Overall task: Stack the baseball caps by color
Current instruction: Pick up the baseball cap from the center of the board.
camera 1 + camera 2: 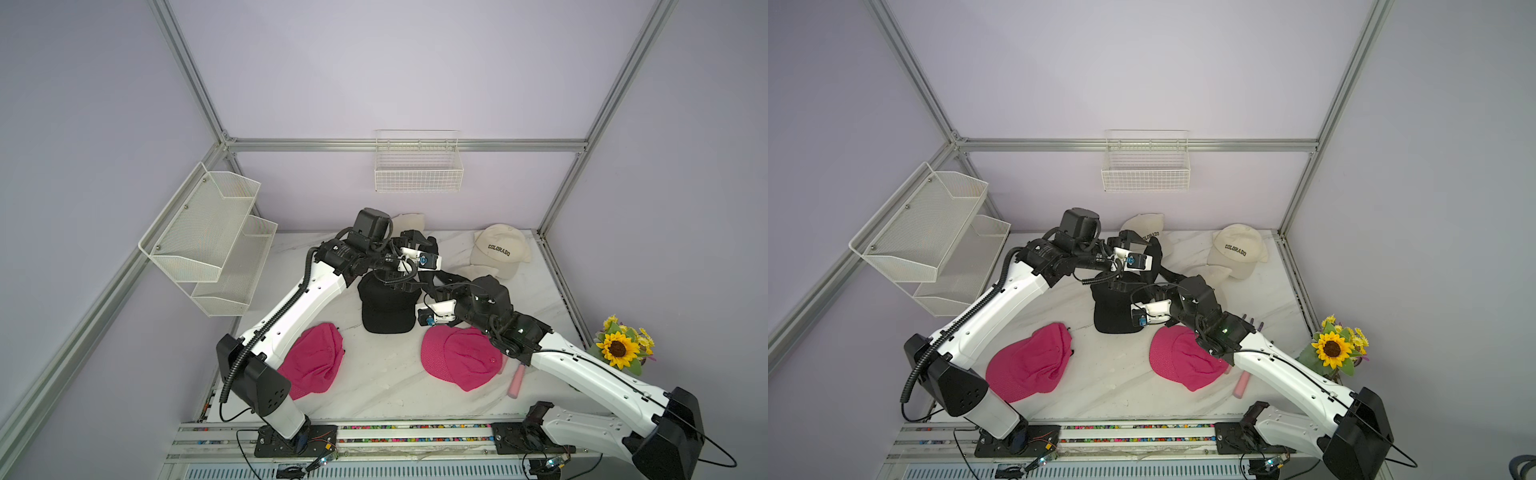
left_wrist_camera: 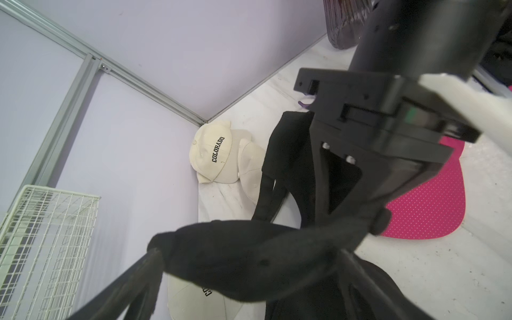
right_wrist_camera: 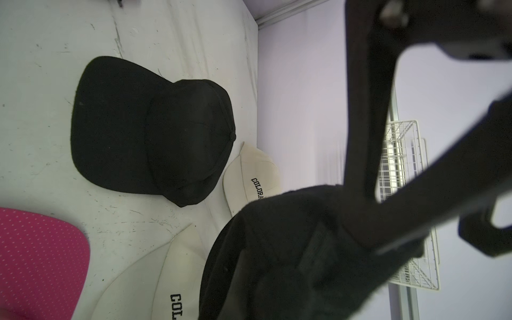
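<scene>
A black cap (image 2: 221, 271) is pinched by the closed right end effector (image 2: 371, 221) above the surface (image 1: 374, 382) (mid-frame in both top views); the left end effector (image 2: 252, 250) is spread wide open.

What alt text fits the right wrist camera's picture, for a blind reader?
Close up, the robot's right tool pinches a crumpled black cap. Beyond it a second black cap lies flat on the white marble table, with cream COLORADO caps and a pink cap's brim nearby.
</scene>
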